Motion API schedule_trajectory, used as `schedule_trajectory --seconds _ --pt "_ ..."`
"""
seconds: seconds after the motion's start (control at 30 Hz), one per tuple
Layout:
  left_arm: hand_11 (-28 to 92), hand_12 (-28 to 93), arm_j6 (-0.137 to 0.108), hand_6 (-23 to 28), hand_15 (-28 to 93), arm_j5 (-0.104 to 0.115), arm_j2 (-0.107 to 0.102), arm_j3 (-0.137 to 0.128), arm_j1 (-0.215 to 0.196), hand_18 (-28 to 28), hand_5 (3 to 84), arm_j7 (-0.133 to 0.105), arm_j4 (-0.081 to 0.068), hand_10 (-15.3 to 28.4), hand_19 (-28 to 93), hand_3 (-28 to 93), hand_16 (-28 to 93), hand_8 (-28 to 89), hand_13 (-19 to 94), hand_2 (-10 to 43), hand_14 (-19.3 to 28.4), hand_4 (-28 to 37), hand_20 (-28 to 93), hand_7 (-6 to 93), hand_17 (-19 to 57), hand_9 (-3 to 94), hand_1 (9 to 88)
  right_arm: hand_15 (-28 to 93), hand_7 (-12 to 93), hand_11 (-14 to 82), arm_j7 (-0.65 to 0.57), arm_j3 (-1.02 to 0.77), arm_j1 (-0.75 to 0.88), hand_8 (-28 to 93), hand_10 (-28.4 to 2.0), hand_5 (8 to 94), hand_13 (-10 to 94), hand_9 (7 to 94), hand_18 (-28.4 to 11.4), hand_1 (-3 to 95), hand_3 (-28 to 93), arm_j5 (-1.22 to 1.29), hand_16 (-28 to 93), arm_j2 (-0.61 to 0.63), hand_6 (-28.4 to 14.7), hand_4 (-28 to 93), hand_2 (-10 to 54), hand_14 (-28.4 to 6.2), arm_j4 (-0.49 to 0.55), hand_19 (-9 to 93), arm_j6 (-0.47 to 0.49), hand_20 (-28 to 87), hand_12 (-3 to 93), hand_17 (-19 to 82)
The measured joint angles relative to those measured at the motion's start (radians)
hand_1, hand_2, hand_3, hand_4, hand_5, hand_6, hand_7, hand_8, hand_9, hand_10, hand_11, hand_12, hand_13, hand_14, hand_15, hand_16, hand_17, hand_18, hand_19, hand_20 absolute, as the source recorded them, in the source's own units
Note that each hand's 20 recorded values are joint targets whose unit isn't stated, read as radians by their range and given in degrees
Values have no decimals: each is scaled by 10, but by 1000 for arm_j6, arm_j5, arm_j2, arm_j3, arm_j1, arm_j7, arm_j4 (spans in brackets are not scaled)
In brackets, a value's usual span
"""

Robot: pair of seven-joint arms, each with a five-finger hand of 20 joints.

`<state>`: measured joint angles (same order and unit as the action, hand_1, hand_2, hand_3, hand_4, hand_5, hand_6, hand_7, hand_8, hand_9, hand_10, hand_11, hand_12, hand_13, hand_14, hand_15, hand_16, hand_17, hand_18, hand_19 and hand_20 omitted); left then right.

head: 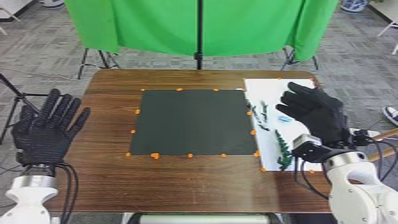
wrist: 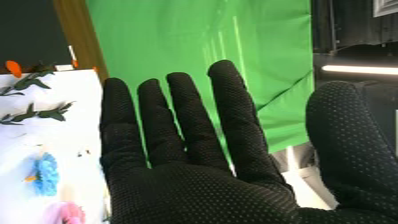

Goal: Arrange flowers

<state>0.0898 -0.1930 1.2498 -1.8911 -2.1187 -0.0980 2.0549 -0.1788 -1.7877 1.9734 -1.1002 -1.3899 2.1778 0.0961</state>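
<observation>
Laid out flat and loose on a white sheet (head: 266, 90), in a spread of ruffled blue flower (wrist: 45, 175) near pink flower (wrist: 65, 214), leafy dark-green sprigs (wrist: 40, 114) and long, feathery green frond (head: 283, 150).

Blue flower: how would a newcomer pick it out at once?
On the brown table, right of the dark mat, lies a white sheet. The blue flower lies on that sheet, near a pink flower. Its blue colour sets it apart from that one and the green sprigs.
</observation>
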Motion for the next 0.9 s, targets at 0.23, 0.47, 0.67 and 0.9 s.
schedule_trajectory --seconds 0.23,0.47,0.67,0.9 --pt "113 76 0 60 196 1 0 4 0 146 420 -2 0 128 319 725 -69 -81 240 131 114 -283 121 76 -33 340 245 127 180 69 -2 0 -4 -130 -147 499 338 463 -171 160 839 0 133 -1 -20 -258 93 -145 -2 334 0 171 113 142" --pt "115 77 0 60 201 4 0 4 -3 147 421 -5 1 129 322 726 -68 -81 246 131 116 -283 122 77 -34 343 246 245 214 106 -16 -3 -6 -140 -167 532 437 507 -196 220 822 -53 153 3 -30 -259 -1 -159 4 420 -11 197 130 159" --pt "116 77 -2 60 203 5 5 1 -16 147 422 -6 10 130 322 725 -67 -80 242 131 119 -283 122 77 -34 346 247 308 227 123 -135 103 11 -144 -185 561 455 526 -212 250 831 -349 131 94 -43 -255 -35 -172 56 484 -320 190 128 163" --pt "121 80 -17 61 216 14 7 2 -21 147 427 -9 12 133 328 723 -62 -81 246 135 125 -283 126 83 -36 355 252 358 225 147 -319 108 89 -143 -191 580 465 558 -219 279 815 -675 115 204 -47 -249 -92 -177 71 557 -406 184 140 174"
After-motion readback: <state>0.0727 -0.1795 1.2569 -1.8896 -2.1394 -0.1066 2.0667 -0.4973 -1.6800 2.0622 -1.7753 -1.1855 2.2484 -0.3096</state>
